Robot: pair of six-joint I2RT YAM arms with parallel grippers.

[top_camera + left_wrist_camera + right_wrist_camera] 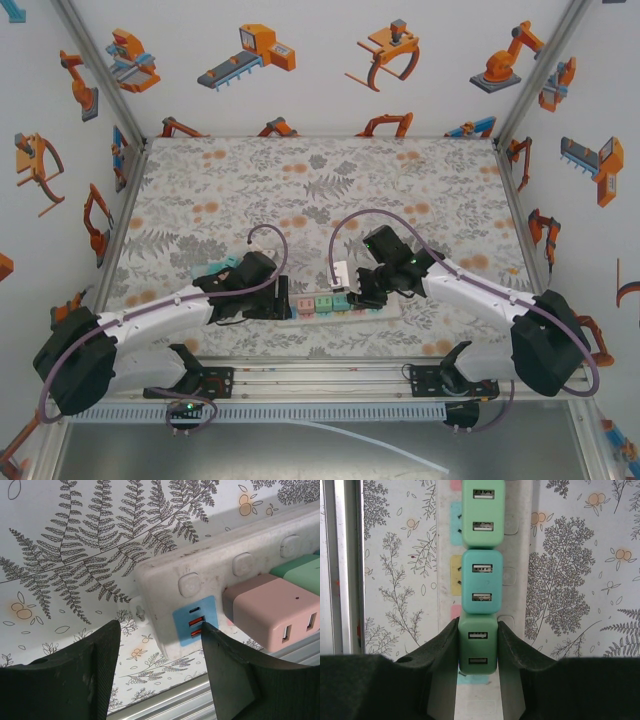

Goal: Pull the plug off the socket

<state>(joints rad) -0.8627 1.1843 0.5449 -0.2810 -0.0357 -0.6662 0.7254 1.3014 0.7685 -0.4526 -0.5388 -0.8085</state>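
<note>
Overhead, the power strip (pixel 330 305) lies along the table's (pixel 300 190) near edge, with the left gripper (pixel 268 300) at its left end and the right gripper (pixel 362 297) over the plugs further along, a split that suggests one arm steadies while the other pulls. From the left wrist, the jaws stand apart astride the strip's end beside a pink plug (pixel 272 612), apparently to brace it, though contact is unclear. From the right wrist, the pads (pixel 445 645) clamp both flanks of the dark green plug (pixel 478 655), seated in a socket short of the endmost one, ready for a straight pull.
</note>
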